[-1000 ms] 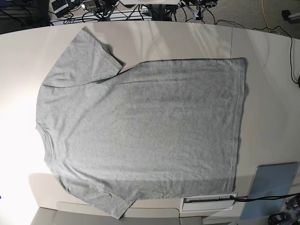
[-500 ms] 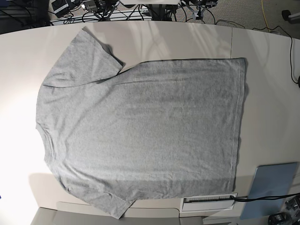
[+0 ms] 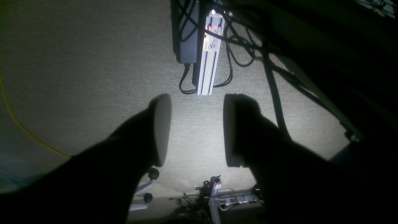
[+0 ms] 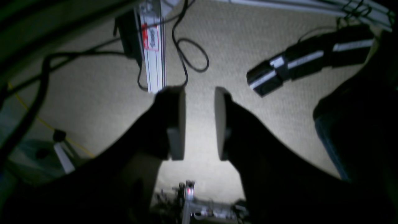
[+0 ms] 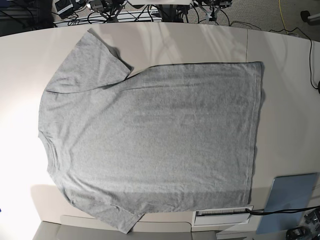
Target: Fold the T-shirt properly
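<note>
The heather-grey T-shirt (image 5: 150,135) lies spread flat on the white table (image 5: 285,90), neck at the left, hem at the right, one sleeve at the far left and one at the near edge. No lettering shows on this side. Both grippers show at the top edge of the base view. My left gripper (image 3: 196,130) is open and empty, hanging over the carpet floor at about table level. My right gripper (image 4: 199,124) is open and empty, also over the floor. The T-shirt is out of both wrist views.
A flat blue-grey pad (image 5: 290,200) lies at the table's near right corner, beside a white label strip (image 5: 222,214). Cables and aluminium rails (image 3: 208,53) lie on the floor under the grippers. A dark cylinder (image 4: 307,60) lies on the floor to the right.
</note>
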